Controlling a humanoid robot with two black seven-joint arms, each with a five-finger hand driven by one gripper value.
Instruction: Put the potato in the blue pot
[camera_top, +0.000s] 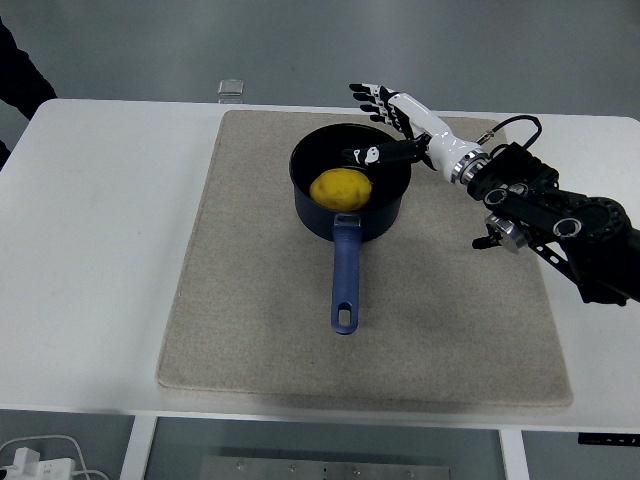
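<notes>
The yellow potato (340, 188) lies inside the dark blue pot (390, 215), which stands on the beige mat with its blue handle (345, 280) pointing toward the near edge. My right hand (375, 122) hovers above the pot's far right rim, fingers spread and holding nothing. Its thumb (372, 154) reaches over the rim just behind the potato, apart from it. The black right arm comes in from the right edge. My left arm does not show.
The beige mat (250, 300) covers the middle of the white table (90, 250). A small clear block (231, 90) stands at the table's far edge. A person's dark sleeve (20, 75) shows at the upper left corner.
</notes>
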